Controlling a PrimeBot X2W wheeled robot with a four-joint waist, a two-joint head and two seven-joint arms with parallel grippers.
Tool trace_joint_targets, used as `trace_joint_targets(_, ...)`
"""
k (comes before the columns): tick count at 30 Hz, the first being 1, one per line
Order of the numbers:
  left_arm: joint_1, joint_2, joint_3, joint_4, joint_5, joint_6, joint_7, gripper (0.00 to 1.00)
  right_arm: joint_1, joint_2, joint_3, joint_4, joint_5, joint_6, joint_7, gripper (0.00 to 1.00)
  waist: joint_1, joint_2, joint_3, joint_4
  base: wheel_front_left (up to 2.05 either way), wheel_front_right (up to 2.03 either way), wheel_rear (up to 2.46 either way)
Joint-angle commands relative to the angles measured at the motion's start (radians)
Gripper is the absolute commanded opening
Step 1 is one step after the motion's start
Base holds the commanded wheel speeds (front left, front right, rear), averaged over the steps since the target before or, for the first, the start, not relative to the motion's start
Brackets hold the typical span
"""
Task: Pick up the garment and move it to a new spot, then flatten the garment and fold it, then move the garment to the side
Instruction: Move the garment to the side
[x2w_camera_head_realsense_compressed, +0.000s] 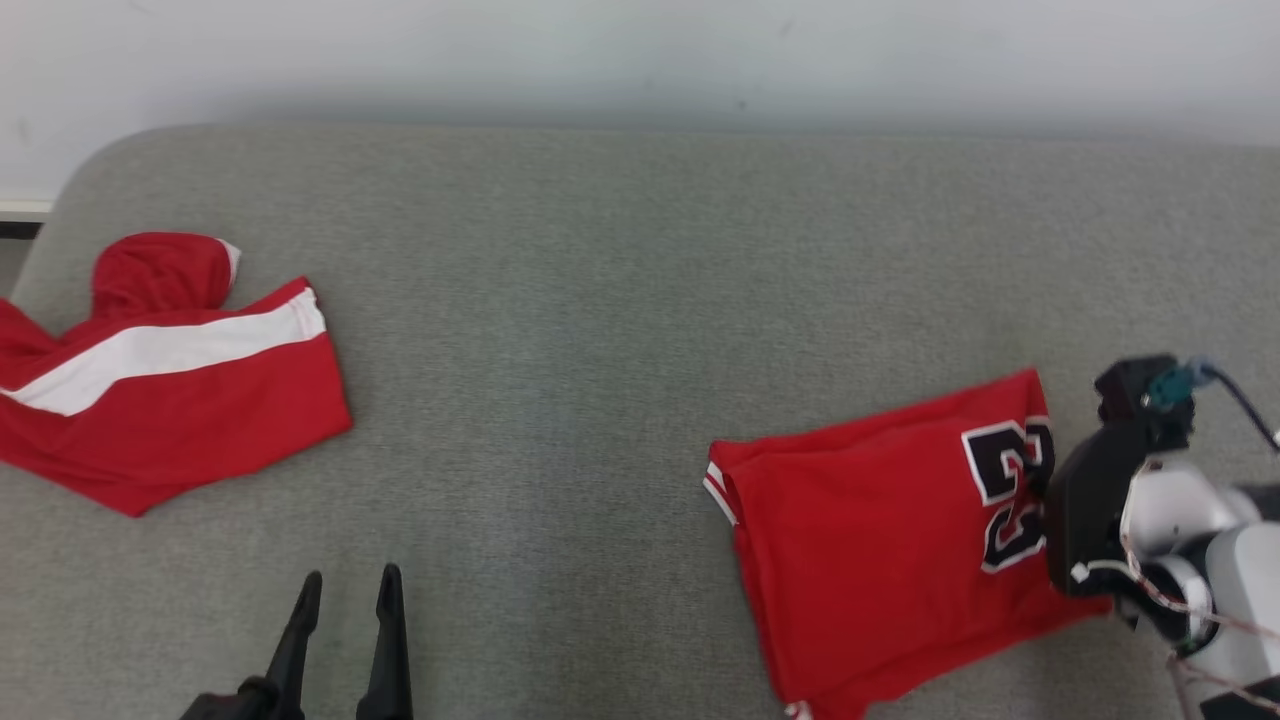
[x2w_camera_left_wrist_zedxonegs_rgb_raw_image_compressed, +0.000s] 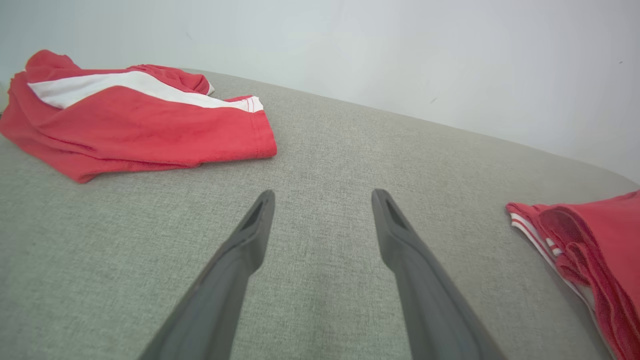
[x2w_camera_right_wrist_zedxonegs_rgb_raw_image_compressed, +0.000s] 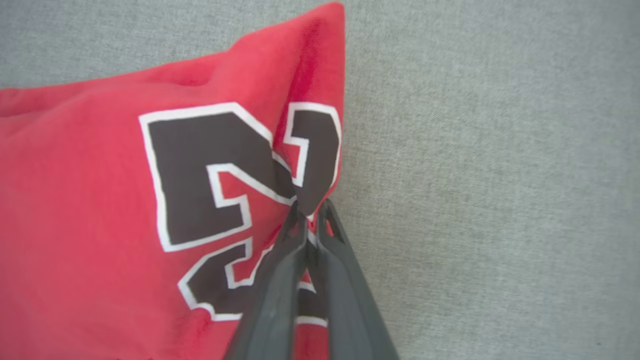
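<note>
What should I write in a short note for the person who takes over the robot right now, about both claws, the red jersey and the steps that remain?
Right claw: shut on the edge of the red jersey, beside its black number; the cloth bunches up at the pinch.
Left claw: open, holding nothing, above the grey surface.
Jersey: lies on the robot's right part of the surface, in layers.
Red and white garment: lies at the far left, apart from both claws.
Done: the jersey looks flattened and folded.
Left: probably to move it to the side and let go.
</note>
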Motion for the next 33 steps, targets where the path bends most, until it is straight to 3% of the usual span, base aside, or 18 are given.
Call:
trace_joint_targets(1,-0.019,-0.001,0.000,-0.013,-0.004,0.005,-0.003,1.00,-0.029,-0.021,0.010,-0.010,-0.009,-0.003,-0.008,0.00,-0.0001,-0.0001,0.029,-0.032,0.00,0.00,0.00)
trace_joint_targets(9,-0.087,-0.001,-0.003,-0.072,0.006,0.004,-0.003,1.00,-0.172,-0.096,0.068,-0.037,-0.024,-0.003,-0.022,0.00,-0.0001,-0.0001,0.113,-0.140,0.00,0.00,0.00)
trace_joint_targets(18,-0.156,-0.001,-0.008,-0.187,0.066,-0.001,-0.003,1.00,-0.260,-0.167,0.058,-0.027,-0.032,-0.003,-0.081,0.00,-0.0001,-0.0001,0.205,-0.268,0.00,0.00,0.00)
trace_joint_targets(25,-0.193,0.010,-0.032,-0.222,0.118,0.000,-0.003,1.00,-0.317,-0.195,0.036,0.057,-0.086,-0.003,-0.215,0.00,-0.0001,-0.0001,0.278,-0.363,0.00,0.00,0.00)
trace_joint_targets(33,-0.229,0.062,-0.081,-0.255,0.144,0.000,-0.003,1.00,-0.407,-0.172,-0.028,0.171,-0.140,-0.003,-0.395,0.00,-0.0001,-0.0001,0.356,-0.424,0.00,0.00,0.00)
